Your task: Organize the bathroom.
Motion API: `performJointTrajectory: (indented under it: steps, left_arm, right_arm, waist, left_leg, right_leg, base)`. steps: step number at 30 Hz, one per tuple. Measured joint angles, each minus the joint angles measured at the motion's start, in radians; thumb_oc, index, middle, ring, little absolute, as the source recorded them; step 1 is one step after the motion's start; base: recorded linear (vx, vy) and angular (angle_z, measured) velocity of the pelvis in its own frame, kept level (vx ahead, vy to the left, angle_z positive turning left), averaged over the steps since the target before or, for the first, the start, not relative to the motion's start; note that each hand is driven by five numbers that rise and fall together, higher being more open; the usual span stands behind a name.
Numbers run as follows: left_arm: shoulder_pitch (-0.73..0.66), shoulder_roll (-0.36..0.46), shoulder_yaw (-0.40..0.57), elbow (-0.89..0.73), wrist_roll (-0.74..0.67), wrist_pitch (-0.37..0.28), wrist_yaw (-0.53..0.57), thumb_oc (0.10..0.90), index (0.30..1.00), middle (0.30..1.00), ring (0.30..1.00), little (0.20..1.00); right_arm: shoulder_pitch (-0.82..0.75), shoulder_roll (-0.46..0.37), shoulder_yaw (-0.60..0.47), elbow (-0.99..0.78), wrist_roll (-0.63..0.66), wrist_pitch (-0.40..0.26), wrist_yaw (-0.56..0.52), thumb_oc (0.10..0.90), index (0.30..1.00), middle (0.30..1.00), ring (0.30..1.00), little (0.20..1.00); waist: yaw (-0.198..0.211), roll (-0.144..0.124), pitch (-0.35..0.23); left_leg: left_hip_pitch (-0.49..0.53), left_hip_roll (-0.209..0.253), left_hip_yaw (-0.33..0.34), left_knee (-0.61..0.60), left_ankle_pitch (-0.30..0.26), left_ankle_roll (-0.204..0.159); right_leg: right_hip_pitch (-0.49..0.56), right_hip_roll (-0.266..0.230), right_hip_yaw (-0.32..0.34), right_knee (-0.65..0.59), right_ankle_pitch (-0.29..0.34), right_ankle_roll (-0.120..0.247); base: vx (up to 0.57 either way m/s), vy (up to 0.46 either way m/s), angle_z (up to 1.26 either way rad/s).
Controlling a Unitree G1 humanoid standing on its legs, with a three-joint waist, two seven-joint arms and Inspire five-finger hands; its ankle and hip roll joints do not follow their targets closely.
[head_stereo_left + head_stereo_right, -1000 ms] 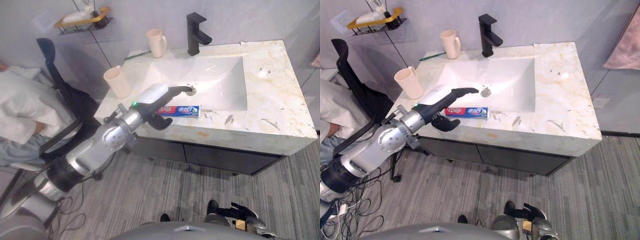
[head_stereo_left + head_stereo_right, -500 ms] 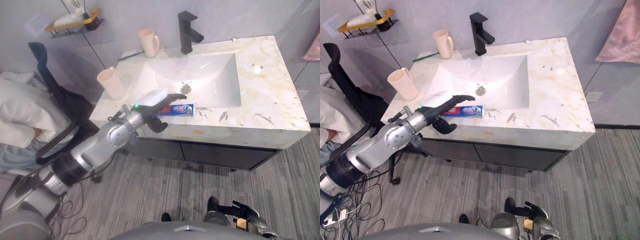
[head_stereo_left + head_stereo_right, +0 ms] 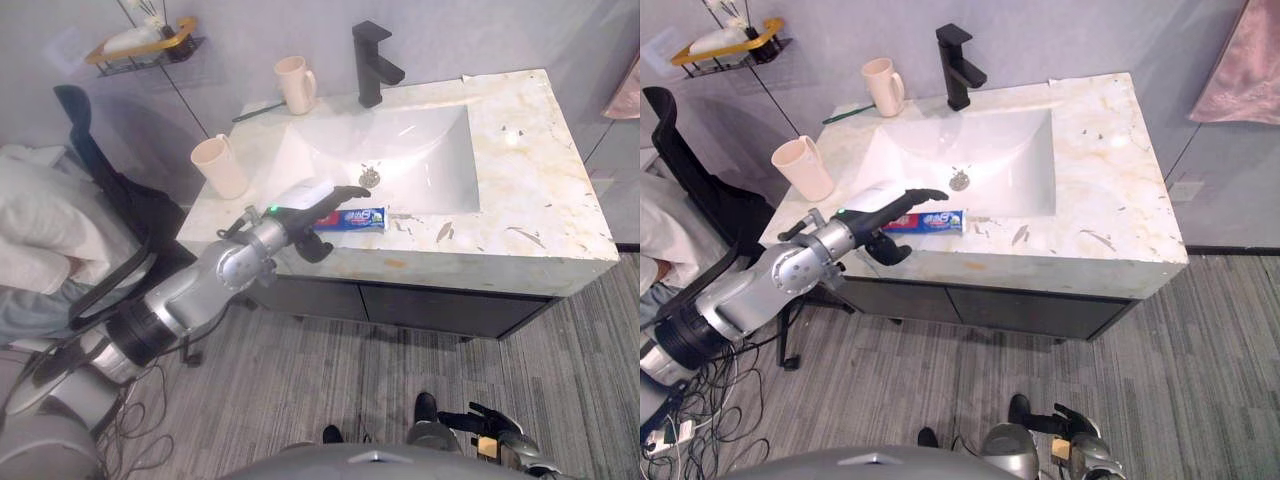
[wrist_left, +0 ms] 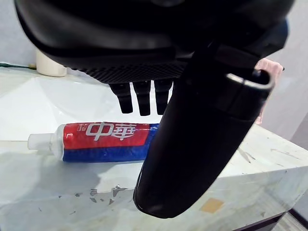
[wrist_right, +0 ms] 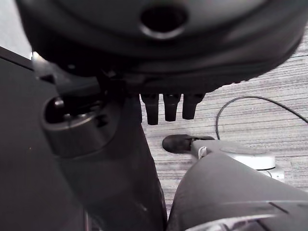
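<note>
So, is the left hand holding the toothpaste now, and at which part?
No: the left hand hovers open above the toothpaste, fingers straight, nothing held.

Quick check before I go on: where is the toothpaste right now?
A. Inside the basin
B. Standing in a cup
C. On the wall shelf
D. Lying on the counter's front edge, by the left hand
D. The toothpaste lies flat on the counter in front of the basin, with the left hand open over its end, not yet gripping it.
</note>
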Motion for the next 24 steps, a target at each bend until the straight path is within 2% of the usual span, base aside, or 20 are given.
performJointTrajectory:
  steps: [14, 24]
  left_arm:
    - [-0.007, 0.0, -0.003, 0.039, -0.002, 0.016, 0.001, 0.8, 0.9, 0.9, 0.9, 0.9]
    - [-0.041, 0.0, -0.012, 0.072, -0.001, 0.02, -0.013, 0.8, 0.9, 0.9, 0.9, 0.9]
  right_arm:
    - [-0.002, -0.004, 0.0, -0.003, 0.001, 0.0, 0.004, 0.8, 0.9, 0.9, 0.9, 0.9]
    - [-0.004, -0.005, 0.001, -0.006, 0.001, 0.01, 0.005, 0.8, 0.9, 0.9, 0.9, 0.9]
  waist:
    - [-0.004, 0.003, 0.0]
    - [-0.016, -0.005, 0.007]
  left_leg:
    - [0.0, -0.002, 0.015, 0.007, -0.008, 0.002]
    - [-0.002, 0.002, 0.021, 0.019, -0.016, -0.002]
  right_leg:
    - [-0.006, -0.001, 0.014, 0.0, 0.001, 0.003]
    - [0.0, 0.0, 0.013, 0.001, -0.001, 0.001]
  base:
    - [0.01, 0.006, -0.02]
    - [0.0, 0.0, 0.0]
